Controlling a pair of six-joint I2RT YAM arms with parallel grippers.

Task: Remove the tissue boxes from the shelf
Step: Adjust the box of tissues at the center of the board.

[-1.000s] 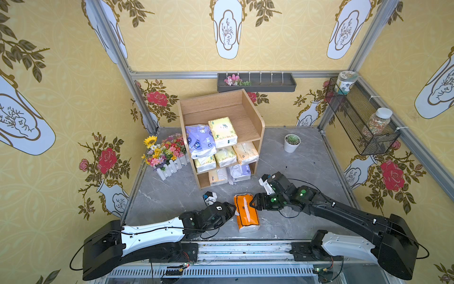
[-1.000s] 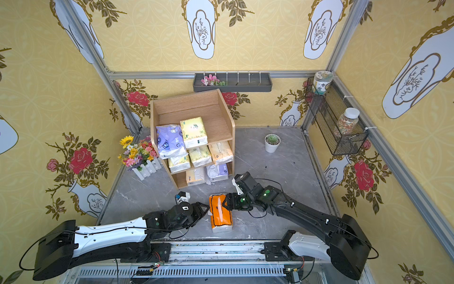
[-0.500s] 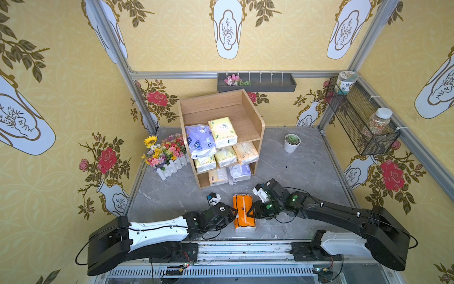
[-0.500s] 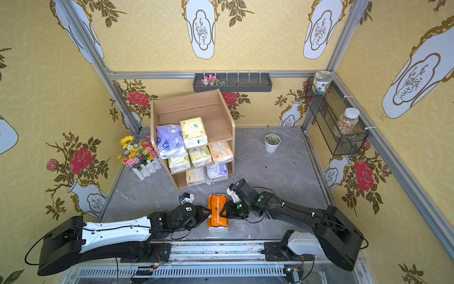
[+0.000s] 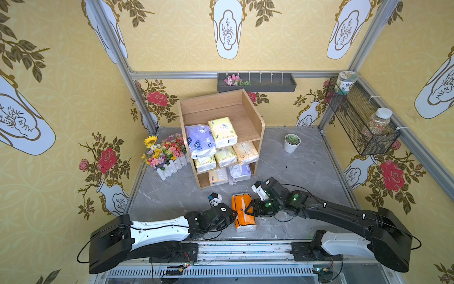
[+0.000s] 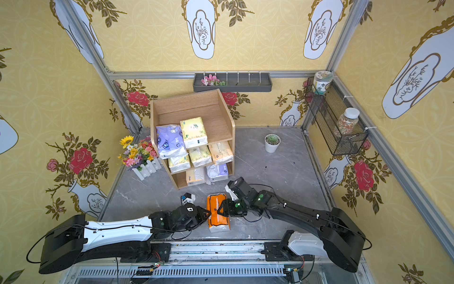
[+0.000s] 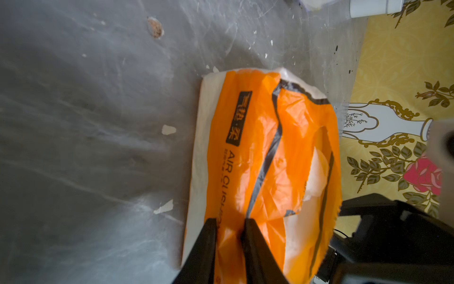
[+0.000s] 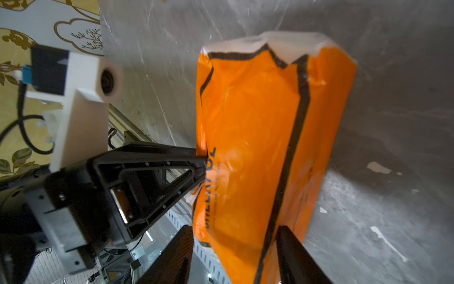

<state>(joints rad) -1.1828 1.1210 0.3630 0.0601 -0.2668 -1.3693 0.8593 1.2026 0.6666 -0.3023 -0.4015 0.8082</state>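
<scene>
Wrapper of orange pack (image 5: 243, 214) newly pinched in closed left gripper (image 7: 230, 221); right gripper (image 8: 234, 228) wide, astride pack.

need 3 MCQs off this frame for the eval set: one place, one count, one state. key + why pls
1. Where is the orange tissue pack?
A) on the shelf's top tier
B) in the wire basket
C) on the table, in front of the shelf

2. How many packs lie on the shelf's top tier?
A) two
B) four
C) none

3. The left end effector is:
A) open wide, clear of everything
B) shut on the orange pack's wrapper
C) out of view

Key:
1 C, it lies on the grey table top.
2 A, one lavender pack beside one yellow pack.
3 B, the left wrist view shows it pinching a fold of orange wrapper.
</scene>
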